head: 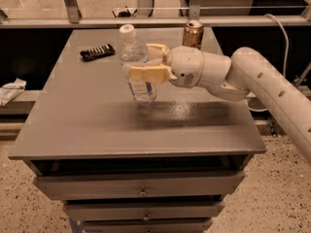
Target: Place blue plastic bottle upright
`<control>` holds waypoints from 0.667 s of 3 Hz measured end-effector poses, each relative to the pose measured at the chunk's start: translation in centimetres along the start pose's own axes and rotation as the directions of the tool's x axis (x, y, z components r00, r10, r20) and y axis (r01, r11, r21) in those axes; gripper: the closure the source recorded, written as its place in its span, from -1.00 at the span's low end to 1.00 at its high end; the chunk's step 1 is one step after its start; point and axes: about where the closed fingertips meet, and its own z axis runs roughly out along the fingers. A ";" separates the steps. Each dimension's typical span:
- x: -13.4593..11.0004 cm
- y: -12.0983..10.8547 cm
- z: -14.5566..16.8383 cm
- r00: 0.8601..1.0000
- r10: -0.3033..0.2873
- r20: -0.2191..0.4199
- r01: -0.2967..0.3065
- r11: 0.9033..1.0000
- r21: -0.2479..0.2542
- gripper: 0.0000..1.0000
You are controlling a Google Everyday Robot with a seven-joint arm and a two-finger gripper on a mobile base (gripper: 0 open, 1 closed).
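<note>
a: what are the jaws doing?

b: they are closed around the middle of the bottle (142, 89), one cream finger (148, 74) across its front and the other behind it. the gripper (140, 60) sits above the middle of the table (73, 130), a little toward the far side.

a: how is the bottle sitting?

b: nearly upright, with the white cap on top and leaning slightly left. its base is low over the table. i cannot tell whether it touches the surface.

a: and the arm?

b: the white arm (272, 89) comes in from the right, and its rounded wrist is just beside the bottle.

a: anything else on the table?

b: a gold can (193, 34) stands upright near the far edge, behind the wrist and apart from the bottle. a black remote (97, 51) lies flat at the far left, well apart from both.

a: and around it?

b: drawers (141, 184) are below the table top, and a crumpled white thing (10, 89) lies on a ledge off to the left.
</note>
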 end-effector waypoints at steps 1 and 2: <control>1.4 -0.1 -0.5 0.999 0.037 0.002 -0.037 0.999 -0.004 0.95; 2.2 -0.1 -0.5 0.998 0.062 -0.007 -0.062 0.998 -0.014 0.51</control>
